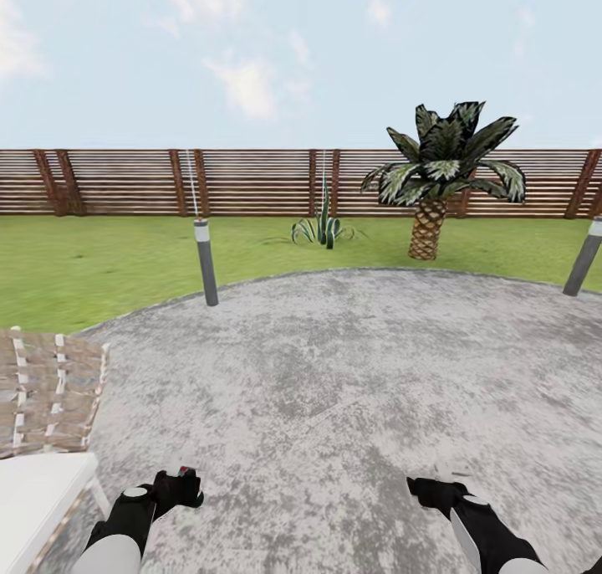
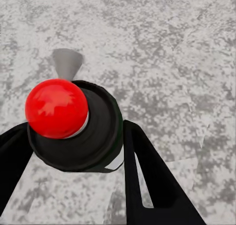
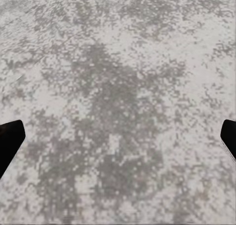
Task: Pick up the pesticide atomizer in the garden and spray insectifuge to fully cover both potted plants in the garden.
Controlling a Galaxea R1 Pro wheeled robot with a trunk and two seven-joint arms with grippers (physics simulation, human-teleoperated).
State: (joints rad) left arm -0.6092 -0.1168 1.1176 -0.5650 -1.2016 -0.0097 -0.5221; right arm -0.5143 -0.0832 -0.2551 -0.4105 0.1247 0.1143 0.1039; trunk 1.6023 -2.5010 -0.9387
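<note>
At the lower left of the head view, your left gripper (image 1: 186, 484) has its fingers (image 2: 147, 176) closed around the pesticide atomizer (image 2: 81, 126), seen from above with a red knob on top. At the lower right, your right gripper (image 1: 435, 484) holds nothing, its fingers (image 3: 10, 141) spread wide over the grey patio (image 1: 334, 373). Beyond lie a woven lounger (image 1: 46, 390) at left, the lawn (image 1: 92, 264), a palm tree (image 1: 435, 181) and the wooden fence (image 1: 251, 181).

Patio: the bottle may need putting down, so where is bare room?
The paving is bare between the woven bench and the right light post, out to the lawn. It is crowded at the left, by the bench and its white cushion.
</note>
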